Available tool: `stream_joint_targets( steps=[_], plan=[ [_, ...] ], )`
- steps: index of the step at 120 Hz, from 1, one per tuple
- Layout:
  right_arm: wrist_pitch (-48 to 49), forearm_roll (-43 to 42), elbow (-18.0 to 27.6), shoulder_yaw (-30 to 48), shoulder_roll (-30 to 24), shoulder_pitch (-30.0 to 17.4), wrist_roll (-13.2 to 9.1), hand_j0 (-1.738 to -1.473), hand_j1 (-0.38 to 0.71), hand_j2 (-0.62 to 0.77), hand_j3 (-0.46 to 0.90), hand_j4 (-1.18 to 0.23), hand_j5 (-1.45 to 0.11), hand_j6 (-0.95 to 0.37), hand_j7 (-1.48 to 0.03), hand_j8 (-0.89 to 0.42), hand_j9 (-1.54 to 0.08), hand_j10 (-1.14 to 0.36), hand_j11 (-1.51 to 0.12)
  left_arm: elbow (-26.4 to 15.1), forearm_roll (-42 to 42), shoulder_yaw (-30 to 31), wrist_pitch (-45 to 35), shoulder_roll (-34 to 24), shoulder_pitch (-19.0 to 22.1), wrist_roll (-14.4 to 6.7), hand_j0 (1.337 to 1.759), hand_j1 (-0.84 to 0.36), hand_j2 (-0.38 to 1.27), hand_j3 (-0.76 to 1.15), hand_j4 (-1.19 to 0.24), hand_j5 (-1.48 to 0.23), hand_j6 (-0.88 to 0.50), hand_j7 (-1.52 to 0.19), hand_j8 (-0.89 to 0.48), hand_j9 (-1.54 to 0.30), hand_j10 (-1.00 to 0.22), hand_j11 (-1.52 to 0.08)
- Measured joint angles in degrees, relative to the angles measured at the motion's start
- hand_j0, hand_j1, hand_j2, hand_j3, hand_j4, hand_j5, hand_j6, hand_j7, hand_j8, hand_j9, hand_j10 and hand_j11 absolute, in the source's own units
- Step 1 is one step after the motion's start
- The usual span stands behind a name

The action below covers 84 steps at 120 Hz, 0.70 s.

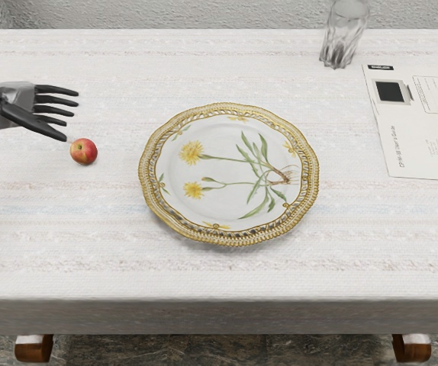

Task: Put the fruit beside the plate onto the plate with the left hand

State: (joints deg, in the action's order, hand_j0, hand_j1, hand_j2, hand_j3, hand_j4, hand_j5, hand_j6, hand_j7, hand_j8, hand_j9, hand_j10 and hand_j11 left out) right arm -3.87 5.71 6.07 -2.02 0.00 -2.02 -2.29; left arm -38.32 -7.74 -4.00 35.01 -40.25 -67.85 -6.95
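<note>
One apple (83, 151) lies beside one plate (149, 180); one left robot hand (34, 107), fingers spread, hovers near it

A strip of bare table (112, 206) is found open between the apple (84, 151) and the plate (150, 174), and the plate's face is unoccupied. The drinking glass (343, 32) and the printed sheet (421, 126) are set well apart from that path, at the far right.
</note>
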Motion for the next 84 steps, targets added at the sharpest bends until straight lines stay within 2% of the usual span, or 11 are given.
stream_joint_targets(
  steps=[23,30,37,45,57,74,84],
  plan=[
    [0.01,0.0,0.02,0.0,0.0,0.0,0.0,-1.658,-0.31,-0.01,0.0,-0.03,-0.04,-0.03,-0.04,-0.03,-0.04,-0.03,-0.04,-0.09,-0.06,-0.05,0.0,1.19,-1.02,-0.11,1.658,0.06,0.05,0.0,-0.25,-0.32,-0.25,-0.32,-0.25,-0.32,-0.24,-0.32],
    [0.02,0.0,0.04,0.0,0.0,0.0,0.02,-1.658,-0.31,-0.01,0.0,-0.03,-0.04,-0.03,-0.04,-0.03,-0.04,-0.03,-0.04,-0.09,-1.24,-0.11,0.0,1.46,-3.17,-1.98,1.658,0.06,0.05,0.0,-0.25,-0.32,-0.25,-0.32,-0.25,-0.32,-0.24,-0.32],
    [0.01,0.0,0.04,0.0,0.0,-0.03,0.01,-1.658,-0.31,-0.01,0.0,-0.03,-0.04,-0.03,-0.04,-0.03,-0.04,-0.03,-0.04,-0.18,-4.78,-0.15,0.0,2.28,-5.79,-3.87,1.658,0.06,0.05,0.0,-0.25,-0.32,-0.25,-0.32,-0.25,-0.32,-0.24,-0.32],
    [0.01,0.0,0.03,-0.02,0.0,-0.1,0.02,-1.658,-0.31,-0.01,0.0,-0.03,-0.04,-0.03,-0.04,-0.03,-0.04,-0.03,-0.04,-0.27,-9.72,-0.18,0.0,2.55,-7.3,-5.07,1.658,0.06,0.05,0.0,-0.25,-0.32,-0.25,-0.32,-0.25,-0.32,-0.25,-0.32],
    [0.0,0.0,0.02,-0.01,0.0,-0.2,-0.05,-1.658,-0.31,-0.01,0.0,-0.03,-0.04,-0.03,-0.04,-0.03,-0.04,-0.03,-0.04,-1.12,-17.35,-0.15,0.0,3.65,-7.92,-5.89,1.658,0.06,0.05,0.0,-0.25,-0.32,-0.25,-0.32,-0.25,-0.32,-0.25,-0.32],
    [0.0,-0.04,0.03,-0.06,0.0,-0.25,-0.21,-1.658,-0.31,-0.01,0.0,-0.03,-0.04,-0.03,-0.04,-0.03,-0.04,-0.03,-0.04,-4.87,-26.55,-0.08,0.0,3.86,-7.83,-6.39,1.658,0.06,0.05,0.0,-0.25,-0.32,-0.25,-0.32,-0.25,-0.32,-0.25,-0.32],
    [0.0,-0.03,0.02,-0.07,0.0,-0.26,-0.24,-1.658,-0.31,-0.01,0.0,-0.03,-0.04,-0.03,-0.04,-0.03,-0.04,-0.03,-0.04,-7.72,-30.34,-0.06,0.0,4.01,-8.2,-7.72,1.658,0.05,0.05,0.0,-0.25,-0.32,-0.25,-0.32,-0.25,-0.32,-0.25,-0.32]
  ],
)
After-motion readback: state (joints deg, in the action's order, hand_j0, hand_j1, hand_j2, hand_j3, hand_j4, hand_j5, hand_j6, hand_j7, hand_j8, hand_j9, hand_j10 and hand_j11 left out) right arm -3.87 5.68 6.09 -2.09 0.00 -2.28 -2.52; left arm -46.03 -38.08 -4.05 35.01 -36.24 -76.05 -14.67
